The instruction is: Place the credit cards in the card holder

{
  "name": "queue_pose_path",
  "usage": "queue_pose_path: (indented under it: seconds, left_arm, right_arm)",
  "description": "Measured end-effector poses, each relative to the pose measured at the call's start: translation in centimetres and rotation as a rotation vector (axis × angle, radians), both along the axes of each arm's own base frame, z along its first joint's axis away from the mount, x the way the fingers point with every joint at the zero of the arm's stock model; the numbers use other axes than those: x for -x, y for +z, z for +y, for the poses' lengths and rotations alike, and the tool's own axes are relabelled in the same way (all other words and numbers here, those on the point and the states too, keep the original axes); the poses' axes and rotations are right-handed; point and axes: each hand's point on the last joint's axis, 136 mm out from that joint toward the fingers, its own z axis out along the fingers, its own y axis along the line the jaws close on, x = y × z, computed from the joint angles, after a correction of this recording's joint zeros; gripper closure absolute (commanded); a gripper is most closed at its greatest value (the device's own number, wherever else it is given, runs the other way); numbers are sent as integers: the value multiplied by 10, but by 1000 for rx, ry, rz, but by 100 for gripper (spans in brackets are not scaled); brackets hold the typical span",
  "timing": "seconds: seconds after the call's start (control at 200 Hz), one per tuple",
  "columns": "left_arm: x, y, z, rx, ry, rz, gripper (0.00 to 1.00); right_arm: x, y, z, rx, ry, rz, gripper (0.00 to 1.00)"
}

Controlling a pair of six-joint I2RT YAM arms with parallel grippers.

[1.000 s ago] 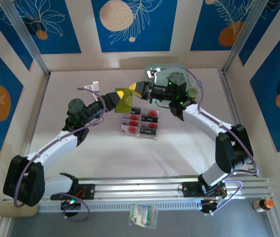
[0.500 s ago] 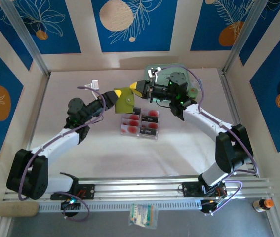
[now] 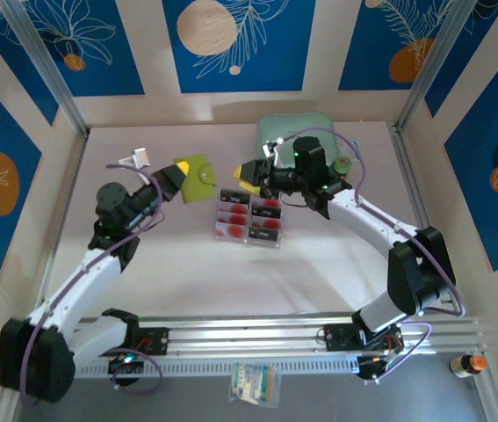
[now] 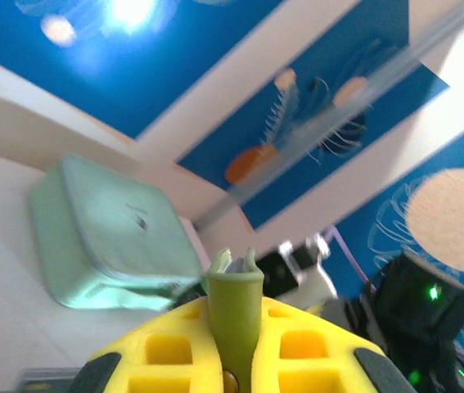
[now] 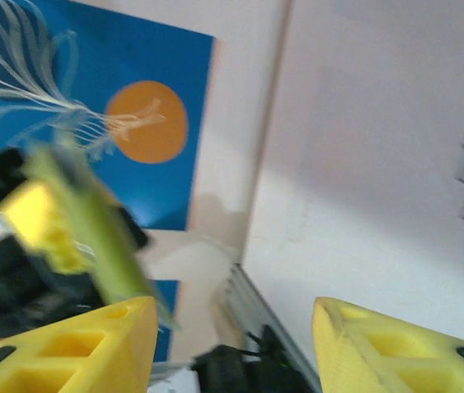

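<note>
The olive-green card holder (image 3: 198, 178) is clamped in the closed left gripper (image 3: 178, 176); the right gripper (image 3: 247, 172) is spread open nearby, apart from it.

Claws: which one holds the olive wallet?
The left claw, shut on the olive card holder; the right claw is open and empty.

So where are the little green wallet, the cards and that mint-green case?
card holder (image 3: 198, 178), top view, its olive face.
credit cards (image 3: 232, 231), top view, a red-marked card.
mint-green case (image 3: 285, 128), top view, its far lid.
</note>
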Motion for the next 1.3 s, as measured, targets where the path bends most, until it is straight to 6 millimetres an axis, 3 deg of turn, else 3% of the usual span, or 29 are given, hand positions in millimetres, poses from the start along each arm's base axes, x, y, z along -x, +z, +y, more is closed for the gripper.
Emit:
queue_pose_path:
  seconds: [0.17,0.365,0.51,0.635,0.9,1.15,1.3]
  left_arm:
    - [6,5,37,-45,206,1,100]
    - [6,-14,60,-107,335,75,100]
    - [9,-23,67,-139,372,109,100]
    - [11,-25,70,-147,381,119,100]
    - [12,-29,70,-153,380,133,100]
    - [13,-31,67,-156,362,139,100]
    - [12,-35,58,-159,309,151,100]
  right_arm:
    - [35,-68,30,193,117,13,50]
    - [67,-148,81,388,291,34,52]
    - [72,-168,112,445,363,1,52]
    - [64,-174,126,479,369,-28,52]
    - [46,-205,120,628,335,-39,53]
    - [32,-217,100,716,285,-43,55]
    - [16,-226,78,748,243,-29,55]
